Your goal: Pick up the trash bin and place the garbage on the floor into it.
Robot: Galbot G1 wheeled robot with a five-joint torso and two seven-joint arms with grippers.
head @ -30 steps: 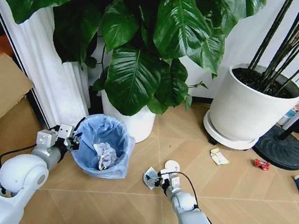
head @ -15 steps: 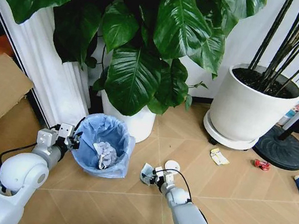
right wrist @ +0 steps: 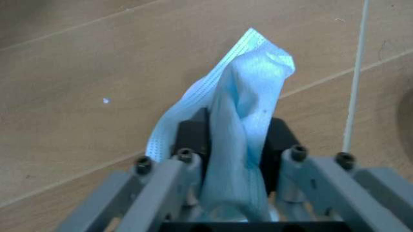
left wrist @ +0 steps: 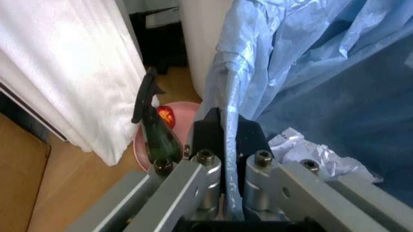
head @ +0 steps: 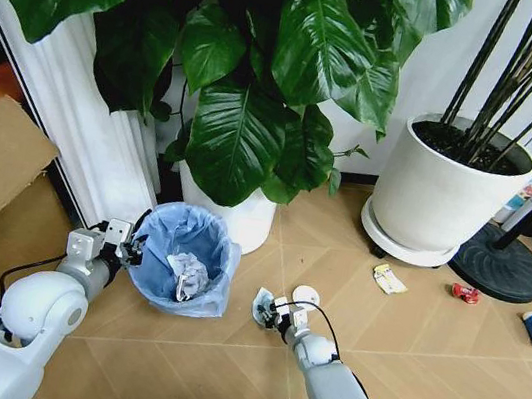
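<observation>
Right claw [head: 274,311] clamped on blue mask [right wrist: 239,125], now nearer trash bin [head: 184,258].

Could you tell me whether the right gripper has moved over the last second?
Yes. The right gripper, shut on a blue face mask, has shifted left, away from the white round lid and toward the trash bin.

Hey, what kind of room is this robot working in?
Probably a home or office corner: a herringbone wooden floor, big potted plants in white pots, a white curtain, and a blue-lined trash bin with litter scattered nearby.
</observation>
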